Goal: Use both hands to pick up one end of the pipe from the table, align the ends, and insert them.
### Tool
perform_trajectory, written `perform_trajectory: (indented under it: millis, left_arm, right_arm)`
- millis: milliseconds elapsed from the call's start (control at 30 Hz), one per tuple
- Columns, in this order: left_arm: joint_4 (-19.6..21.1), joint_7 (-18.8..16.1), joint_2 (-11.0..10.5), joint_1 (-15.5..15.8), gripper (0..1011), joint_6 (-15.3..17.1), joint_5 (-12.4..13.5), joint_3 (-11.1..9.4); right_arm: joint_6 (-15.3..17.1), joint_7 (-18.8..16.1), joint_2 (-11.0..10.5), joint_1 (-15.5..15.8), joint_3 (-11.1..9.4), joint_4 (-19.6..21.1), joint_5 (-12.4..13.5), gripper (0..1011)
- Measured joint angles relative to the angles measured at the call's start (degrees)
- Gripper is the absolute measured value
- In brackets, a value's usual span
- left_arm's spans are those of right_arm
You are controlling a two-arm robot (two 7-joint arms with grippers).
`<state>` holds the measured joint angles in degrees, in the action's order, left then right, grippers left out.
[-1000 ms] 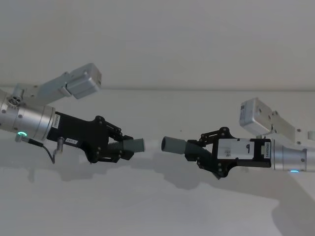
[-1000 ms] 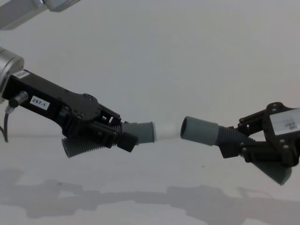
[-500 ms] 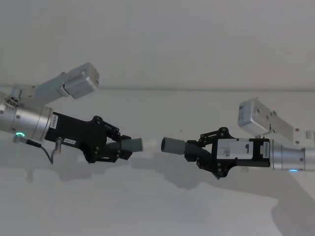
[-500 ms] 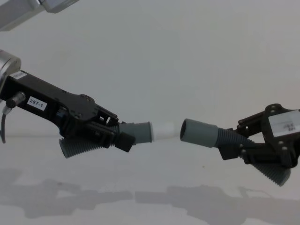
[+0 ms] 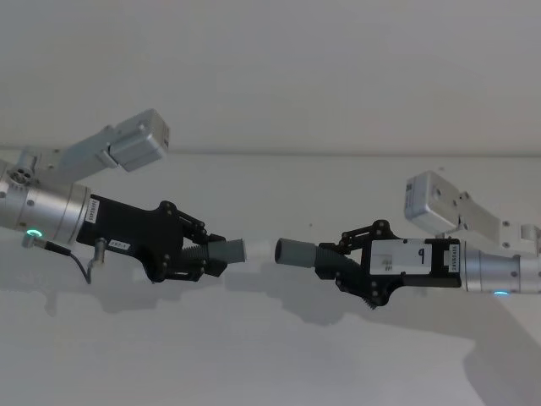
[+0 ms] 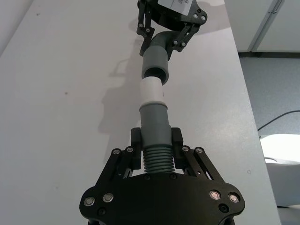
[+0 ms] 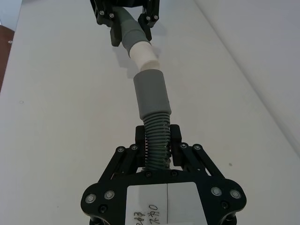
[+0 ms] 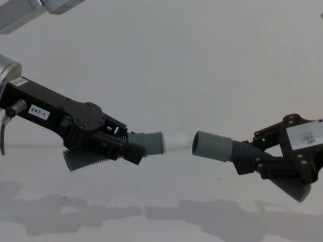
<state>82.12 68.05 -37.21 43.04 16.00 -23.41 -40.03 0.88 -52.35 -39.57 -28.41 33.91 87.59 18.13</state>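
1. White matte table [image 5: 270,355] lies bare beneath both grippers, leaving open room on every side. Its far edge meets the wall behind.
2. From the table's left edge the left gripper [image 5: 207,256] reaches in, jaws clamped on the ribbed middle of its pipe piece [image 8: 83,159]. From the right edge the right gripper [image 5: 331,262] does likewise with the other piece [image 8: 242,151].
3. Both pieces hang above the table's middle, so pickup looks done.
4. Facing the plain grey cuff [image 8: 212,146], the white tip [image 8: 175,142] sits near and roughly in line, a small gap between them.
5. Left to do, I judge: trim the alignment, then push tip into cuff.
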Motion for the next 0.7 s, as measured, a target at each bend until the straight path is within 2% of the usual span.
perform_trajectory:
  millis: [700]
  left_arm:
    - [0.37,0.03,-0.24,0.5,367,-0.43,-0.92,-1.13]
  right_arm:
    - [-0.19,0.33,-0.22,-1.07,1.48,-0.27,-0.17,293]
